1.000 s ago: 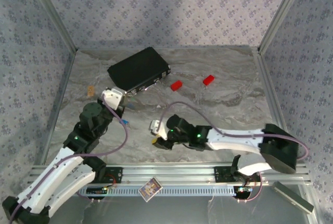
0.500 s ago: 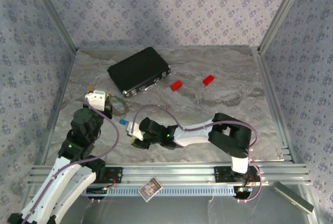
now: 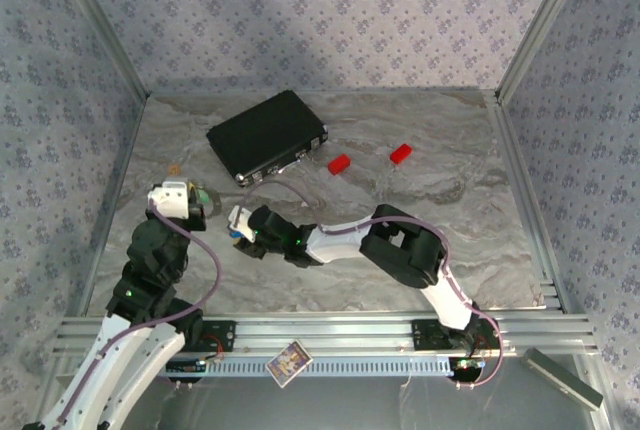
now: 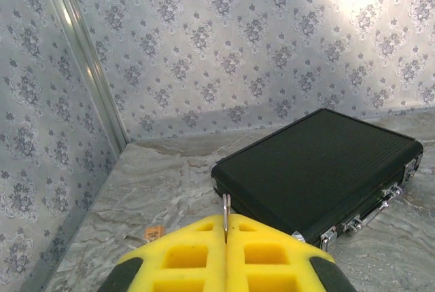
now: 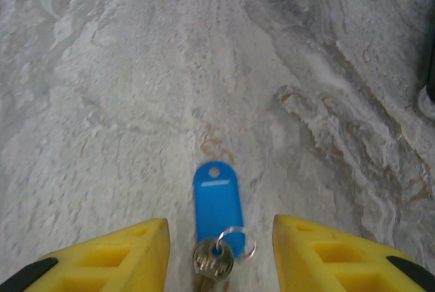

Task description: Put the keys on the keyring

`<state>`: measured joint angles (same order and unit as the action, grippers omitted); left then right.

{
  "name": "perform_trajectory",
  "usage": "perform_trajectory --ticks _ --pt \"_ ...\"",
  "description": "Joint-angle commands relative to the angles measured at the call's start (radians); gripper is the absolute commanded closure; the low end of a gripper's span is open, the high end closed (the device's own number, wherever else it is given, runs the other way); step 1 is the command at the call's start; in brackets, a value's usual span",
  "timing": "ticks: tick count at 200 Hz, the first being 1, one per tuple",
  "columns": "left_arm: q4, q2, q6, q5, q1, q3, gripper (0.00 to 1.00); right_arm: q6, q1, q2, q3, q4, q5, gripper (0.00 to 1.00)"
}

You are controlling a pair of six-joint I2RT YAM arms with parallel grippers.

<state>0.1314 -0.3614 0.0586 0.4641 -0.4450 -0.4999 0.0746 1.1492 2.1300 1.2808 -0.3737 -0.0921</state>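
1. Since a sec ago the R arm has swung across the table (image 5: pixel 102 102) to the L side. The right gripper (image 5: pixel 219 234) now sits low over the blue key (image 5: pixel 217 197), which hasn't shifted from its spot
2. R jaws spread as the arm came over and now stand wide, one yellow finger each side of the key, neither touching it. The key lies flat, blue tag pointing away from the wrist, w/ its small split ring and metal head at the near end, between the fingers
3. The left gripper (image 4: pixel 226 227) has pulled back and further L, off the key's spot, which leaves room for the R arm. Its jaws are pressed together on a thin metal sliver (image 4: pixel 225 207) standing up from the seam. It's edge-on, so can't tell if it's chain or blade
4. In the top view a small pale loop w/ a greenish fleck sits just beside the L fingers, prob the keyring (image 3: pixel 206 193), but it's too small to be sure
5. What this means: the R arm looks set up to grab the blue key, and a green-tagged key looks to be on the ring already, so the task is partly done
6. Next move would need the R jaws to close on the tag or head and lift. The key is thin and flat on a hard top, so the fingers could skid over it. The grip should leave the split ring free for threading
7. The black case (image 4: pixel 319 163) lies beyond the L gripper, well apart from the key and not in the way
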Motion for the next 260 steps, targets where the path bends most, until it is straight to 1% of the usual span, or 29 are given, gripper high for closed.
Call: perform_trajectory --ticks 1,28,58,69,101,121,144,152,194,236,260 --pt "-0.044 0.012 -0.003 0.018 0.005 -0.004 1.0 -0.021 -0.014 0.06 0.073 0.023 -0.034 0.55" --pt "-0.046 0.012 0.001 0.013 0.005 -0.004 1.0 -0.044 -0.029 0.103 0.107 0.041 -0.012 0.56" --pt "-0.05 0.013 0.002 0.008 0.006 -0.003 1.0 -0.047 -0.031 0.125 0.111 0.07 0.002 0.61" --pt "-0.052 0.012 0.003 0.004 0.005 -0.002 1.0 -0.048 -0.031 0.127 0.106 0.077 0.003 0.65" --pt "-0.052 0.011 0.008 0.003 0.006 -0.003 1.0 -0.043 -0.029 0.102 0.066 0.092 0.004 0.8" --pt "-0.051 0.009 0.007 0.002 0.005 -0.003 1.0 -0.027 -0.022 0.062 0.015 0.115 -0.001 0.84" --pt "-0.052 0.009 0.008 -0.004 0.005 0.0 1.0 -0.015 -0.015 -0.008 -0.079 0.131 -0.026 0.85" --pt "-0.052 0.006 0.007 -0.005 0.005 0.002 1.0 -0.014 -0.013 -0.038 -0.146 0.137 -0.032 0.85" --pt "-0.052 -0.013 0.006 -0.02 0.005 0.001 1.0 -0.02 -0.015 -0.189 -0.355 0.181 -0.086 0.87" --pt "-0.056 -0.026 0.011 -0.061 0.005 0.007 1.0 -0.127 -0.02 -0.349 -0.534 0.207 -0.13 0.87" --pt "-0.062 -0.045 0.01 -0.083 0.005 0.006 1.0 -0.191 -0.02 -0.411 -0.573 0.221 -0.145 0.84"
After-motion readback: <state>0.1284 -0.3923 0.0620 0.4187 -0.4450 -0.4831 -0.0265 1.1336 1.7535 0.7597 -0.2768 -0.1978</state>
